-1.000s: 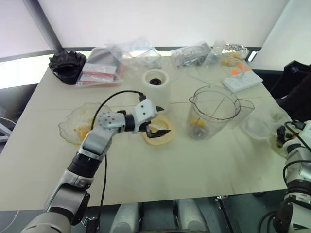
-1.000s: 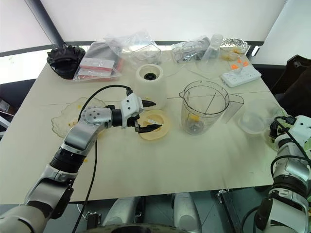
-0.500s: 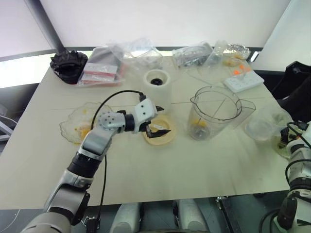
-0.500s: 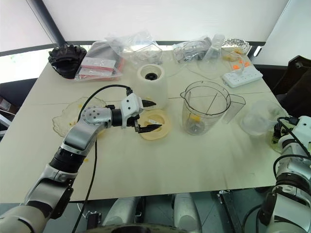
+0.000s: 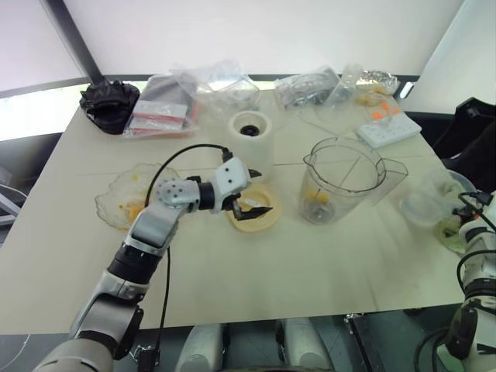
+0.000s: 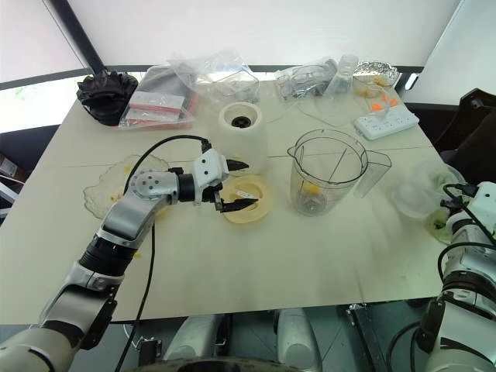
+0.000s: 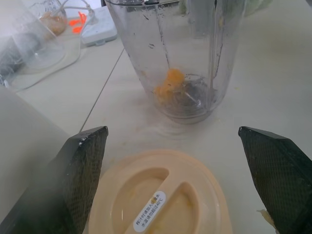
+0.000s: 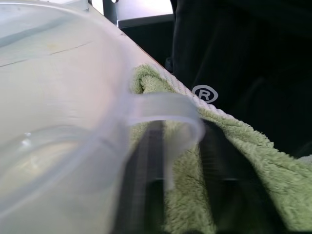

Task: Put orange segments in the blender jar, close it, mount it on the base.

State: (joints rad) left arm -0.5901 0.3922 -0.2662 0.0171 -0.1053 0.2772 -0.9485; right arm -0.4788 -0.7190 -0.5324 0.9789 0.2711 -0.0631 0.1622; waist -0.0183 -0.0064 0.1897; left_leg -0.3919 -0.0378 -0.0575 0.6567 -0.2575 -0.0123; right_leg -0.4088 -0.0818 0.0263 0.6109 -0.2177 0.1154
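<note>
The desk (image 6: 256, 263) is one pale surface, its near corners cut off by the frame. Along its far edge lie clear plastic bags (image 6: 221, 77) whose contents cannot be made out, and one black crumpled item (image 6: 105, 93) of uncertain kind.

The single blender jar (image 6: 325, 174) stands upright, right of centre, lid off, with orange segments (image 7: 170, 83) resting on the dark blade at its bottom; how many pieces is hard to tell, perhaps two. The one base (image 6: 240, 136) stands to the jar's left, well apart from it.

One crinkled glass bowl (image 6: 101, 194) at the left is partly hidden behind the left arm. One white power strip (image 6: 384, 120) sits at the far right.

The left gripper (image 6: 235, 184) hovers over the cream-yellow lid (image 6: 248, 200) with its fingers spread wide apart, holding nothing. The lid bears a small white label (image 7: 150, 218), its writing too small to read.

The right gripper (image 8: 180, 195), at the desk's right edge, is clamped together on the thin tab of a translucent plastic container (image 6: 418, 198), above a green towel (image 8: 234, 161). A white "R" mark (image 8: 204, 93) shows on black fabric behind.
</note>
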